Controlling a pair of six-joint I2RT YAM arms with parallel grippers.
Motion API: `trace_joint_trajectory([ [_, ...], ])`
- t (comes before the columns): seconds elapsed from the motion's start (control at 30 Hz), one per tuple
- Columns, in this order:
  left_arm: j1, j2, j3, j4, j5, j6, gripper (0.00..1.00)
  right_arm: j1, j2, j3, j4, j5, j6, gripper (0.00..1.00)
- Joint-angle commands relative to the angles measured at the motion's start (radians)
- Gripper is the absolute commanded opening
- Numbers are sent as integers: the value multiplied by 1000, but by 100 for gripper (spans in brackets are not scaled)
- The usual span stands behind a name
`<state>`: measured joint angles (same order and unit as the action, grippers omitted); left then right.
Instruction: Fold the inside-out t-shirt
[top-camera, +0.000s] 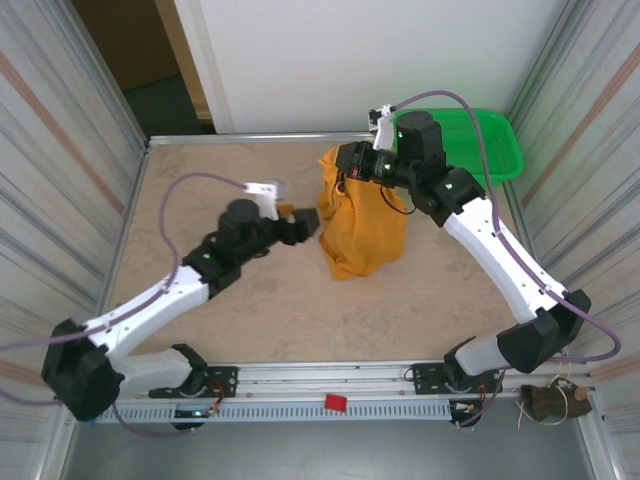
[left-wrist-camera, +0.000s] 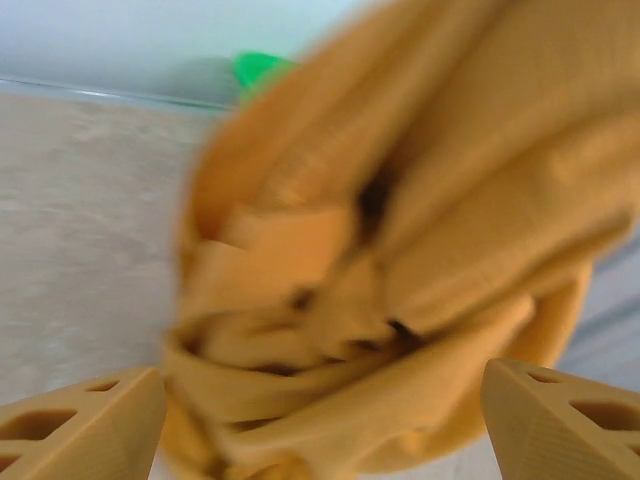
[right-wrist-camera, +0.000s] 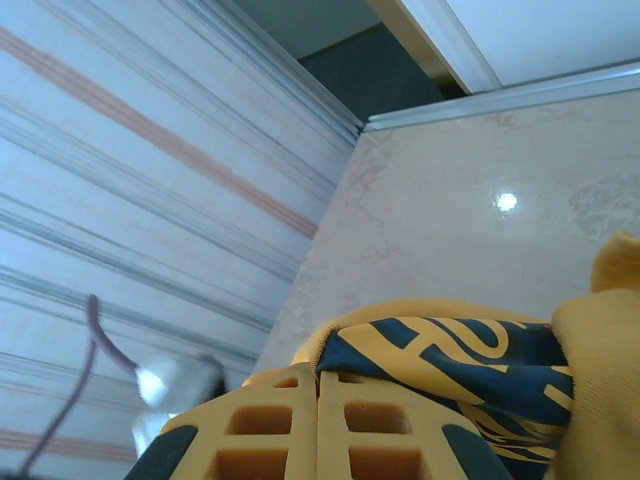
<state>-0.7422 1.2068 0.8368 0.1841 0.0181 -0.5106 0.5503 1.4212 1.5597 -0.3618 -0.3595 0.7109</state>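
right gripper (top-camera: 343, 163) is pinching the soft, light inside-out t-shirt (top-camera: 362, 225), dangling bunched; left gripper (top-camera: 303, 226) is gaping wide at its nine o'clock; grasping it low is looking best

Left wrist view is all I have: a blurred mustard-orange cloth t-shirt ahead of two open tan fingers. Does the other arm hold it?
Observer: Yes, from above the right gripper pinches the mustard-orange cloth t-shirt at its upper end.
Operator: Does it hang free?
Observer: No, its lower end seems to rest on the beige table.
Operator: Is any print visible?
Observer: Yes, the right wrist view shows a dark lettered print beside the shut fingers.
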Motion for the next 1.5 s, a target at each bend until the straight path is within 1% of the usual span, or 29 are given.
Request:
trace_joint_trajectory([
  [0.0, -71, 166, 50, 135, -104, 41, 83, 12, -15, 18, 125, 17, 72, 0],
  [0.1, -109, 332, 179, 22, -172, 48, 73, 12, -19, 48, 156, 27, 101, 0],
  [0.13, -125, 370, 204, -33, -213, 50, 72, 9, -18, 72, 158, 29, 102, 0],
  [0.17, -134, 391, 209, -67, -229, 49, 71, 4, -20, 91, 160, 30, 104, 0],
  [0.23, -147, 389, 158, -107, -268, 30, 73, -14, -28, 134, 165, 32, 114, 0],
  [0.3, -145, 337, 61, -106, -295, -2, 74, -29, -39, 160, 180, 30, 124, 0],
  [0.4, -124, 204, -72, -101, -305, -20, 79, -47, -53, 174, 192, 20, 130, 0],
  [0.5, -110, 34, -136, -90, -300, 33, 81, -60, -60, 138, 183, -11, 130, 0],
  [0.6, -75, -103, -120, -76, -247, 83, 82, -75, -81, 58, 185, -43, 130, 0],
  [0.7, -17, -140, -42, -69, -171, 113, 83, -85, -103, -12, 184, -75, 129, 0],
  [0.77, 15, -118, 30, -82, -117, 132, 84, -90, -117, -48, 178, -85, 127, 0],
  [0.9, 33, -15, 167, -91, -85, 193, 84, -89, -134, -95, 180, -101, 135, 0],
  [0.97, 40, 32, 200, -70, -76, 209, 84, -87, -139, -110, 181, -109, 137, 0],
  [1.07, 44, 66, 208, -20, -31, 211, 84, -86, -152, -132, 175, -104, 137, 0],
  [1.17, 49, 72, 188, 50, 78, 215, 84, -86, -158, -146, 172, -101, 136, 0],
  [1.3, 70, 94, 189, 104, 225, 218, 84, -86, -155, -158, 182, -102, 140, 0],
  [1.47, 91, 141, 213, 133, 351, 182, 83, -85, -151, -165, 190, -96, 147, 0],
])
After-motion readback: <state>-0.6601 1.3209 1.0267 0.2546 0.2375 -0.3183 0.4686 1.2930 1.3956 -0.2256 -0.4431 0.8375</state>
